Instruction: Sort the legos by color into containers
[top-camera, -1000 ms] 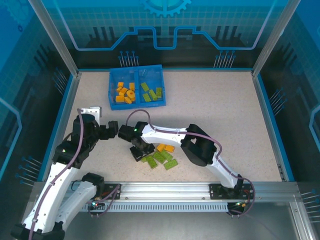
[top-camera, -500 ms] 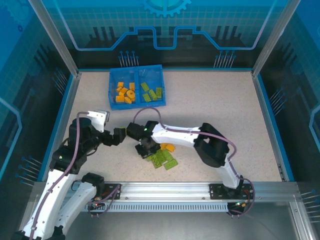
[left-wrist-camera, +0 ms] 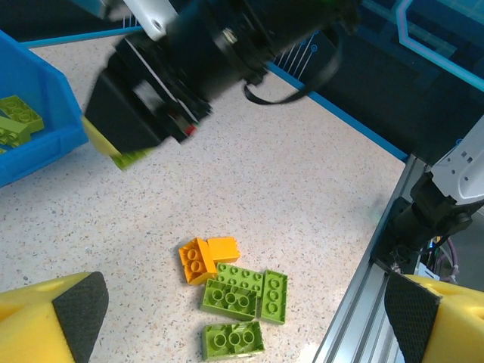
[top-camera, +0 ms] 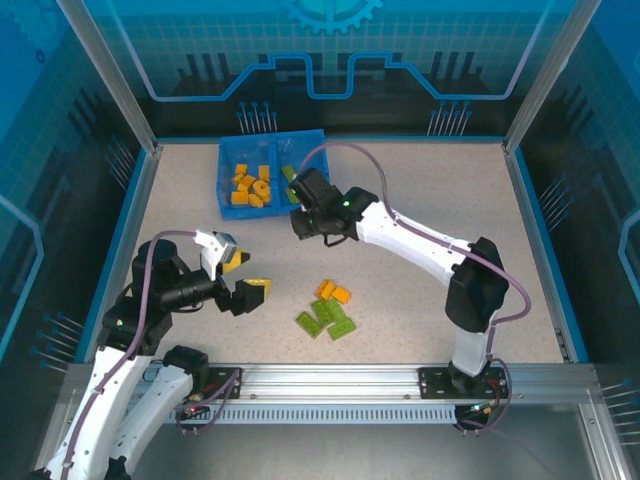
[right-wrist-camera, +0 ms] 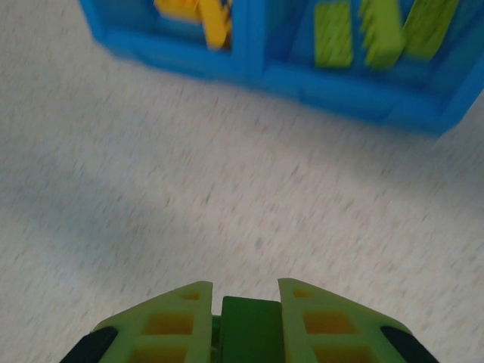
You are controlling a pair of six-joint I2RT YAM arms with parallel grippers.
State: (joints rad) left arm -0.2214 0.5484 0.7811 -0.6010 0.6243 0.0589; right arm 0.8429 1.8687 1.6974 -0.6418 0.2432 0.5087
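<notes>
The blue tray (top-camera: 271, 137) stands at the back of the table; its left container holds orange legos (top-camera: 250, 187) and its right one green legos (top-camera: 305, 185). Just in front of the tray, above the table, my right gripper (top-camera: 297, 227) (right-wrist-camera: 246, 291) is shut on a green lego (right-wrist-camera: 253, 327). The tray's front wall (right-wrist-camera: 340, 89) lies ahead of it. A small pile lies near the front: two orange legos (top-camera: 334, 293) (left-wrist-camera: 201, 258) and several green ones (top-camera: 326, 318) (left-wrist-camera: 243, 285). My left gripper (top-camera: 243, 278) (left-wrist-camera: 246, 321) stands open, left of the pile, nothing between its fingers.
The metal rail (top-camera: 330, 378) (left-wrist-camera: 355, 302) runs along the table's near edge, close to the pile. Blue walls with aluminium posts (top-camera: 110, 80) enclose the table. The right arm (top-camera: 420, 240) stretches across the middle.
My right gripper shut on a green lego at the pile, lifted it and carried it back toward the tray. The left gripper swung up and right toward the pile, still open.
</notes>
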